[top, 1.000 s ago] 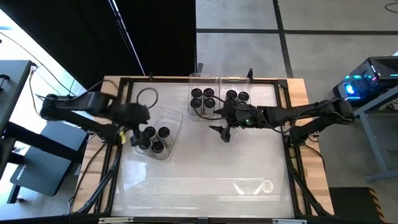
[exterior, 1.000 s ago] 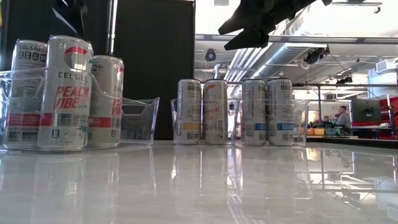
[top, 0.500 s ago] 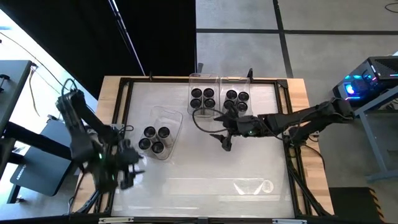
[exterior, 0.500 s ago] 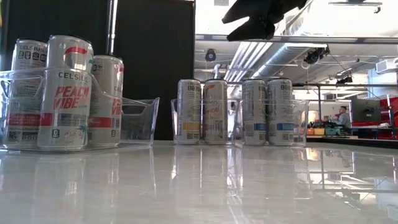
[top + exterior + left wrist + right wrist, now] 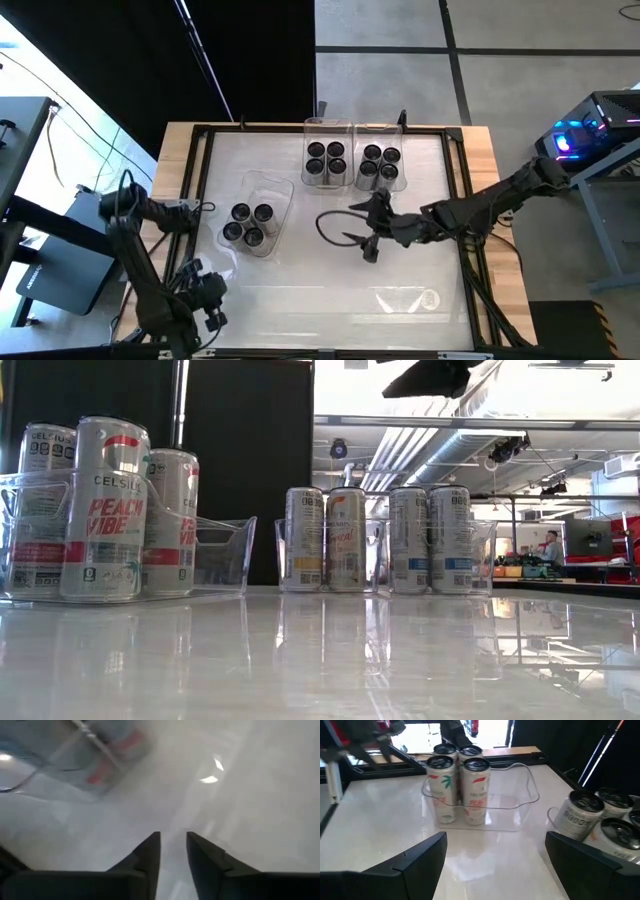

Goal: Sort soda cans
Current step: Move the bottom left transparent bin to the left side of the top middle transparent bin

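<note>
The white glossy table top [image 5: 330, 290] carries three clear rectangular plastic bins. The left-hand bin [image 5: 258, 214] holds four silver-grey soda cans with dark round tops [image 5: 247, 224], standing upright in a tight cluster; in the low view these cans [image 5: 104, 510] show red lettering. At the far edge of the table stand two more clear bins side by side. The left one of the pair [image 5: 327, 150] holds four upright cans [image 5: 327, 158]; the right one [image 5: 380, 150] holds four upright cans [image 5: 380, 162].

The left gripper [image 5: 205, 300] is at the front left corner of the table, well apart from every bin. Its two dark fingers [image 5: 150, 855] stand close together with a narrow gap between them and nothing held.

The right gripper [image 5: 365, 240] hovers above the table centre, near the two far bins and to the right of the left-hand bin. Its fingers [image 5: 425, 855] are spread wide and hold nothing; the left-hand bin with its cans [image 5: 460, 782] lies ahead of them.
</note>
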Available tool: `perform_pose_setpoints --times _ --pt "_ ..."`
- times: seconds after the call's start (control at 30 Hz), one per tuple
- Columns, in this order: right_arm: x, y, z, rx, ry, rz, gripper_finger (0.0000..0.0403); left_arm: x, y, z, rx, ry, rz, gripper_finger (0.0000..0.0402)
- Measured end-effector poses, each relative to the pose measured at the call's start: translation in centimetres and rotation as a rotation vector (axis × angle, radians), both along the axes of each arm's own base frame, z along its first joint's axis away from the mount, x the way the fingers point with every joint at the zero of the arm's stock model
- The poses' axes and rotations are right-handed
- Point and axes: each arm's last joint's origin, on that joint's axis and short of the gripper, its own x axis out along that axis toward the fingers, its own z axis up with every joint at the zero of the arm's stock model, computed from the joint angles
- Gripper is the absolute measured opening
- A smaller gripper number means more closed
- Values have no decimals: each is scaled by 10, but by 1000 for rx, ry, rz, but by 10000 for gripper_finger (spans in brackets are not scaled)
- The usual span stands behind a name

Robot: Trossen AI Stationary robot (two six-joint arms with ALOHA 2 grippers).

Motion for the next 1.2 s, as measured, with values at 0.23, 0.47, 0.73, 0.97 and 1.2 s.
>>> perform_pose_setpoints --times 0.23,0.47,0.73,0.97,1.2 --pt "-5 14 0 19 -13 17 334 9 16 -28 157 -39 109 19" --pt "-6 15 0 29 -15 17 334 19 52 -48 188 -29 176 3" --pt "-6 15 0 36 -17 14 334 38 73 -67 200 -17 145 1" --pt "-6 16 0 46 -19 12 334 61 91 -67 270 -43 140 0" --pt "-6 16 0 46 -19 12 334 89 117 -67 335 -30 128 0"
